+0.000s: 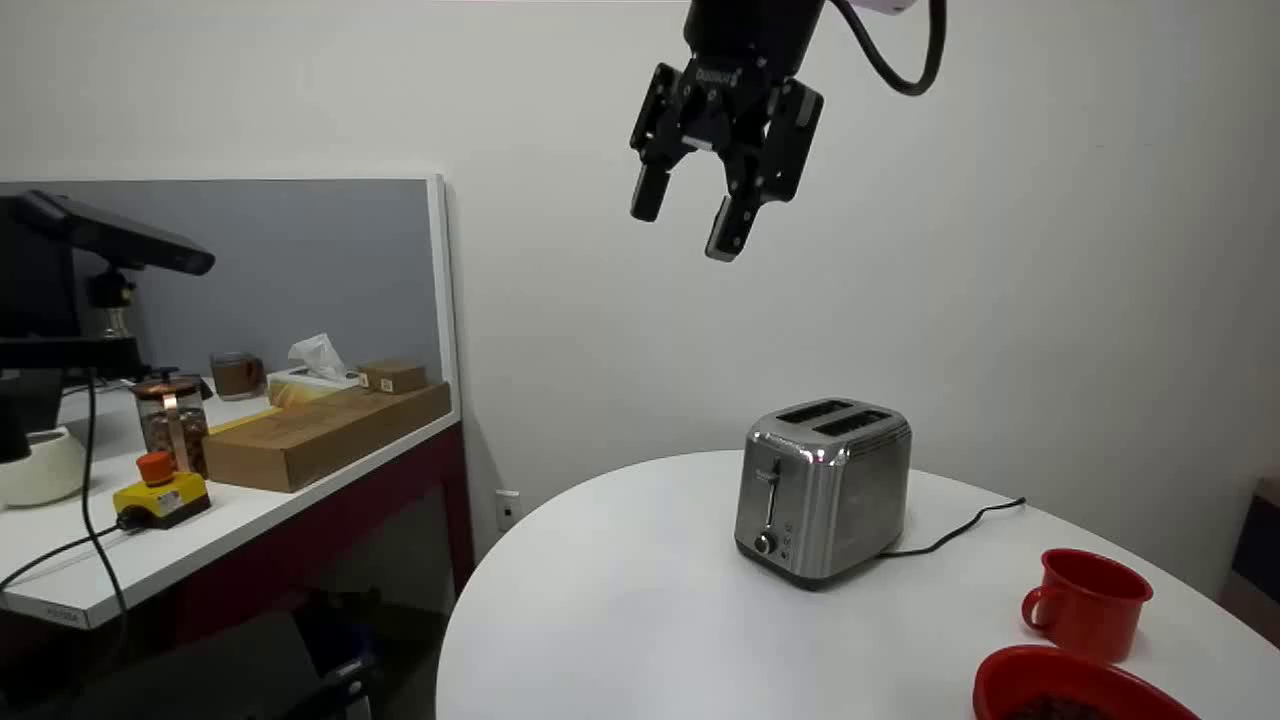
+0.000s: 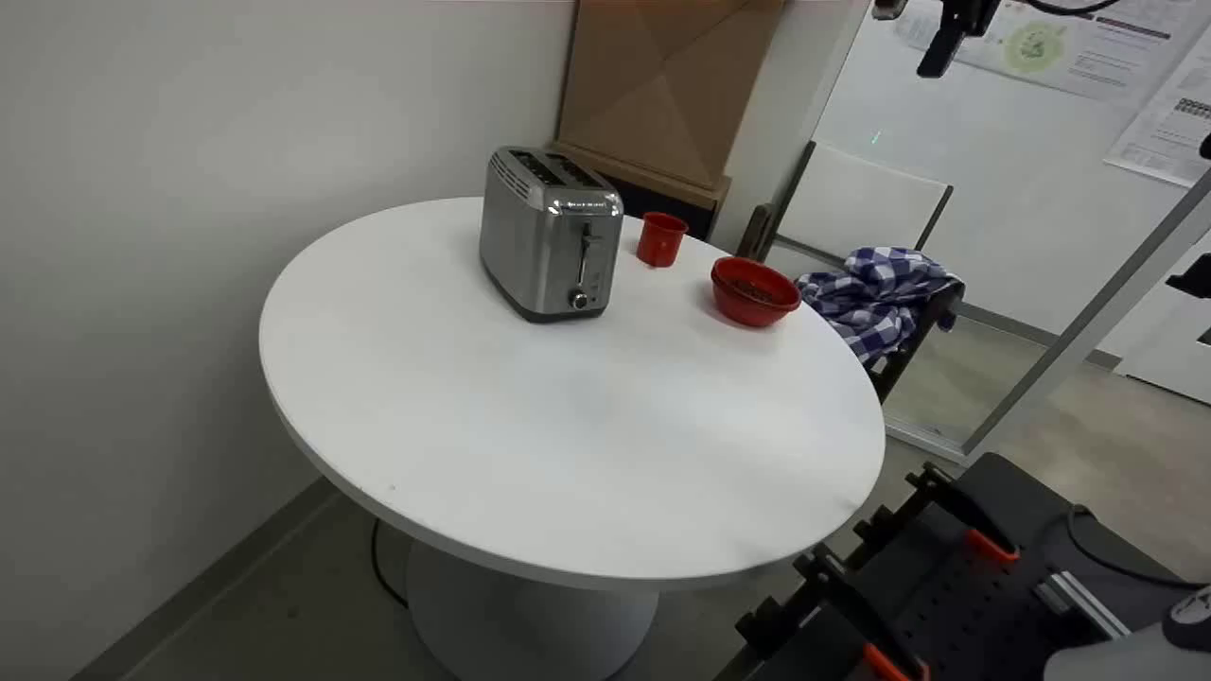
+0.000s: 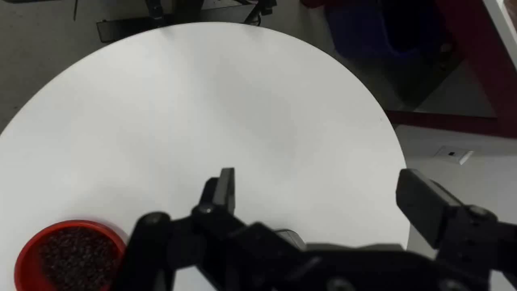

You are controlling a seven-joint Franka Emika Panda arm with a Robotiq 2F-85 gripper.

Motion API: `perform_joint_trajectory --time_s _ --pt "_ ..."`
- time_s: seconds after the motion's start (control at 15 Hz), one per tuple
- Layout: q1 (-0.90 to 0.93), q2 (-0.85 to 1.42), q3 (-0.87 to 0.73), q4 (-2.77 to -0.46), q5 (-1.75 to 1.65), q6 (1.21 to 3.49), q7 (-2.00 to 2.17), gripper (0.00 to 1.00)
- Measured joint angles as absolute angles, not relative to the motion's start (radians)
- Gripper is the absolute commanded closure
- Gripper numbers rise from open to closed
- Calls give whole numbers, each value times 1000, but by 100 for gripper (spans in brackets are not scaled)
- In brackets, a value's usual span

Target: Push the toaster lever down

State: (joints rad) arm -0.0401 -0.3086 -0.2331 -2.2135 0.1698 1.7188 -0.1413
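We note claw [image 1: 690, 214] spread apart, empty; toaster [image 1: 868, 495] well below it, lever [image 1: 767, 476] apparently raised. We judge descent and push remain.

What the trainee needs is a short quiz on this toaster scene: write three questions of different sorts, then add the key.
1. True or false: the black fingers stand apart, with nothing held between them.

2. Pick one. The small silvery lever on the boxy silver metal toaster sits: a) at the bottom of its travel; b) halfway; c) near the top.

3. Short answer: which handled item stands near the red round bowl on the white round table?

Key: 1 true; 2 c; 3 the red cylindrical mug.
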Motion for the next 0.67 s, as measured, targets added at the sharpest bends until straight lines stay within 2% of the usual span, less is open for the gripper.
perform_joint_trajectory --time_s 0.27,0.6,0.67 --pt "-55 -302 -214 -2216 168 1742 -137 0" --pt "-46 -196 -121 -2232 142 2040 -135 0" --pt "-40 -159 -97 -2231 125 2117 -132 22"
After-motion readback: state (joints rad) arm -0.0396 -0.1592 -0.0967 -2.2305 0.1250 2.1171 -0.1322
